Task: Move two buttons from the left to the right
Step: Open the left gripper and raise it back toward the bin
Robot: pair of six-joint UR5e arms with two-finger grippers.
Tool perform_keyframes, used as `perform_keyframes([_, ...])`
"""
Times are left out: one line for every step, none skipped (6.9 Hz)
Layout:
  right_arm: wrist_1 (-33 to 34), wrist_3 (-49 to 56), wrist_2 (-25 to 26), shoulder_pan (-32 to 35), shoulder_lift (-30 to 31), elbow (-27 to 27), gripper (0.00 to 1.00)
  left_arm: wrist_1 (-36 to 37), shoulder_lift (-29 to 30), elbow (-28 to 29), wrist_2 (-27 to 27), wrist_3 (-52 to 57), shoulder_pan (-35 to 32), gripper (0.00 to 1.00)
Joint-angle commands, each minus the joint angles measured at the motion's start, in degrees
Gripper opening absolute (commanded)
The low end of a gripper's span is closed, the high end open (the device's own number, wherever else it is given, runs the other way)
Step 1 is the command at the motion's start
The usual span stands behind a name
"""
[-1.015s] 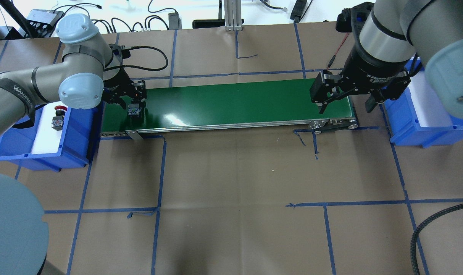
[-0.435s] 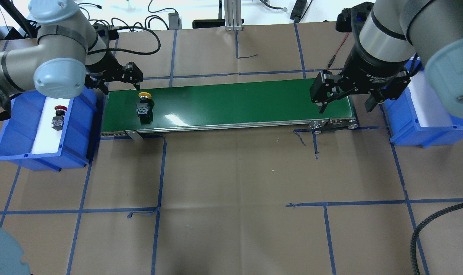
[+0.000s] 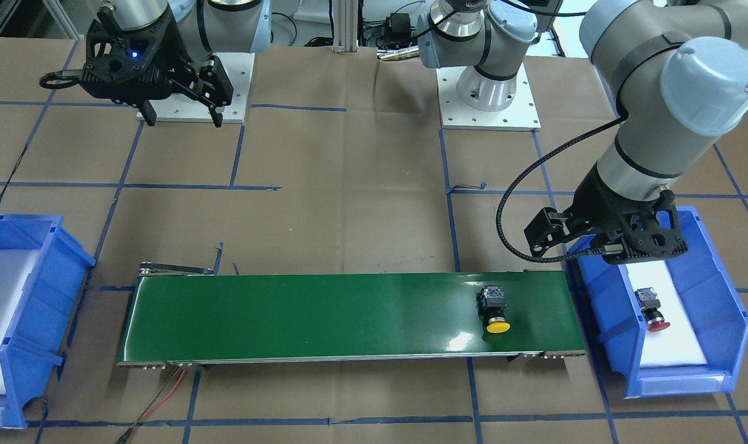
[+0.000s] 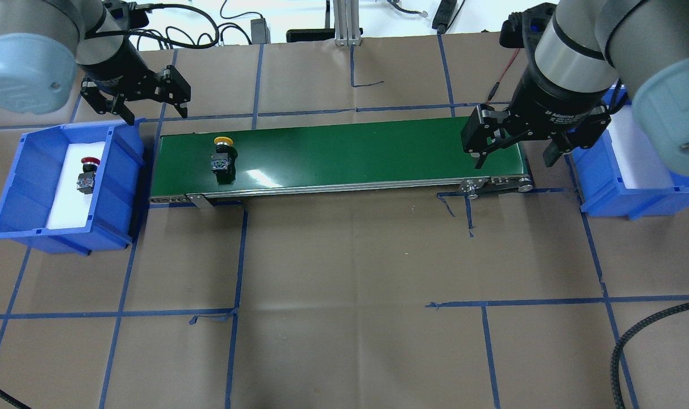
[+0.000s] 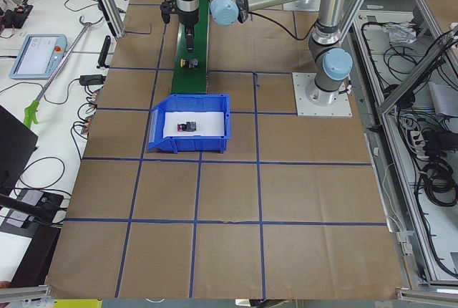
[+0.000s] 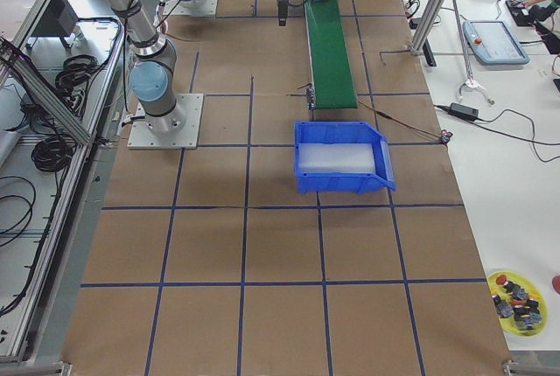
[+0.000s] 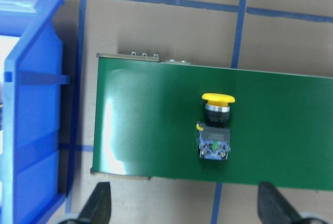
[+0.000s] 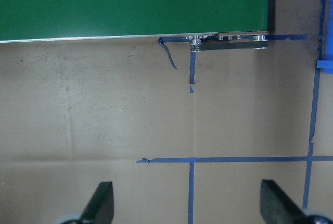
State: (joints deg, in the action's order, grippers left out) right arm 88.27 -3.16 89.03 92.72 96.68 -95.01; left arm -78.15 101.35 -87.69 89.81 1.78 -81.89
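The yellow button [image 4: 222, 153] lies on its side on the green conveyor belt [image 4: 350, 153], near its left end. It also shows in the front view [image 3: 494, 308] and the left wrist view [image 7: 215, 130]. The red button [image 4: 86, 175] lies in the left blue bin [image 4: 117, 187], on white padding. My left gripper [image 4: 154, 111] is open and empty, raised behind the belt's left end and the bin corner. My right gripper [image 4: 514, 162] is open and empty, hovering over the table beside the belt's right part.
A second blue bin [image 4: 605, 187] with white padding stands right of the belt, under my right arm. Blue tape lines cross the brown table. Cables and an aluminium post [image 4: 347, 23] lie along the far edge.
My left gripper has let go of the yellow button on the belt, then risen and drawn back to the far left. The button has shifted slightly right. The right arm has not moved.
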Motion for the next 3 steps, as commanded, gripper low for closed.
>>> perform_keyframes([-0.03, 0.00, 0.00, 0.00, 0.09, 0.00, 1.00, -1.75, 0.60, 1.39, 0.19, 1.46, 0.67, 1.00])
perform_keyframes([-0.03, 0.00, 0.00, 0.00, 0.00, 0.00, 1.00, -1.40, 0.87, 1.12, 0.37, 6.08, 1.98, 1.00])
perform_keyframes([-0.03, 0.00, 0.00, 0.00, 0.09, 0.00, 1.00, -1.39, 2.17, 2.16, 0.20, 8.39, 5.82, 1.00])
